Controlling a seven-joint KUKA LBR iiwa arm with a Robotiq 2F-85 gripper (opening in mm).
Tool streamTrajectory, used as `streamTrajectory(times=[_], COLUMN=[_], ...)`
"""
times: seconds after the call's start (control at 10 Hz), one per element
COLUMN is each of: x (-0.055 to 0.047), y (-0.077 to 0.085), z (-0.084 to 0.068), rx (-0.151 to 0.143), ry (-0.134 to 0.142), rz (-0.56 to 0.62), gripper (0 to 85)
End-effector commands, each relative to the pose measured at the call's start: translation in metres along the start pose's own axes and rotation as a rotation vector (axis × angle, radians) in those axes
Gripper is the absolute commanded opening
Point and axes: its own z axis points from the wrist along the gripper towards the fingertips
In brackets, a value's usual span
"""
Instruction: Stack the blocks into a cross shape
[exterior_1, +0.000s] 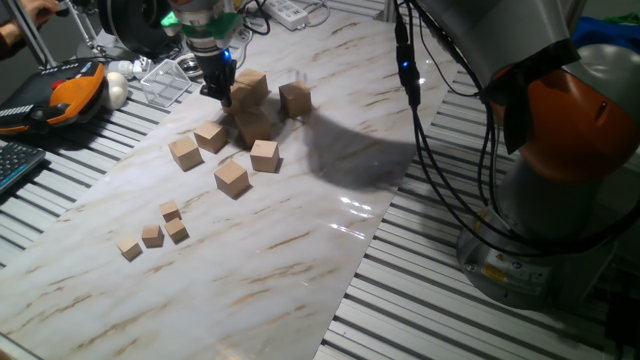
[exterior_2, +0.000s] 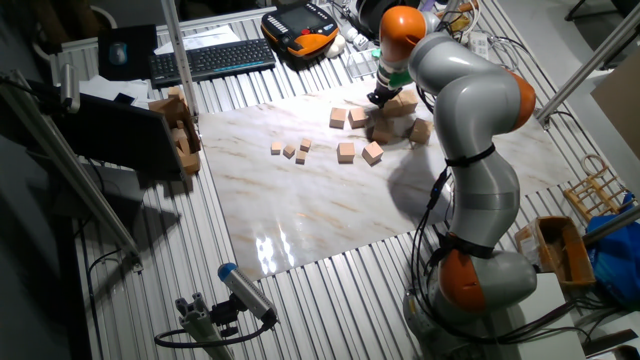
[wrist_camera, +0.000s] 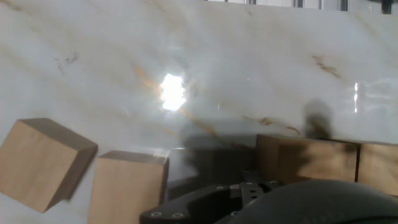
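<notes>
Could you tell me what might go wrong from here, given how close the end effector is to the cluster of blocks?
1. The end effector sits low against the blocks; a sideways move could knock them out of place.
2. Loose blocks crowd the cluster, so an approach may bump them out of position.
3. In the hand view the fingertips are hidden, so I cannot tell whether anything is held.

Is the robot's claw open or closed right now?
Cannot tell. The gripper is down among the blocks, and its fingertips are hidden in the hand view.
</notes>
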Motion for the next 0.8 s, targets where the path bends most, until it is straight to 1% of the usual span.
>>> streamTrajectory(times=[0.0, 0.4, 0.7], x=[0.0002, 0.0, 0.0004], y=[-0.0013, -0.0033, -0.0035], z=[0.0011, 0.0022, 0.0017], rx=[0.0, 0.004, 0.012], ry=[-0.001, -0.007, -0.009], rz=[0.003, -0.002, -0.019], gripper=[0.0, 0.0, 0.0])
